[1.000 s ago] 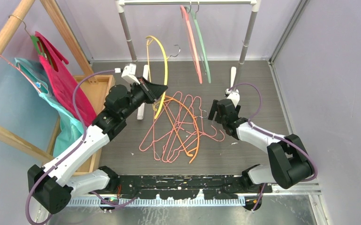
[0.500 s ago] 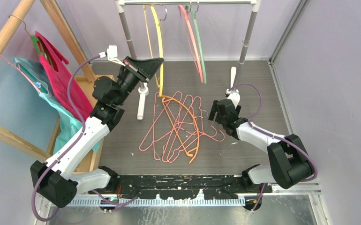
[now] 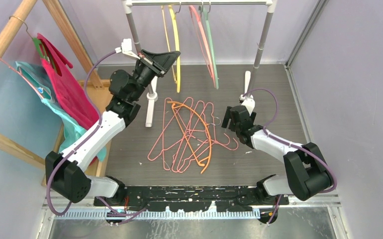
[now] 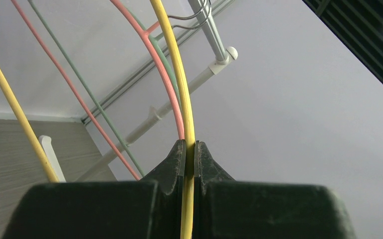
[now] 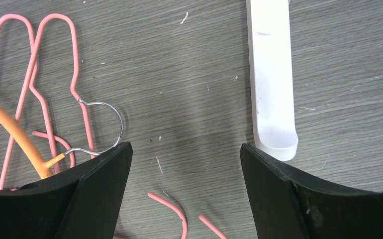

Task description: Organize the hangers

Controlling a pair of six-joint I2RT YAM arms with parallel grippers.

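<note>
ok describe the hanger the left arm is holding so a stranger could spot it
Look at the metal rail across the back. Of the three up there, it is the leftmost, pinched in the left gripper. It is the yellow hanger; beside it are a pink hanger and a grey-green hanger.

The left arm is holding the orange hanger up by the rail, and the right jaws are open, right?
No: the left jaws are shut on the yellow hanger, as the left wrist view shows. The orange hanger lies on the floor. The right jaws are open.
</note>
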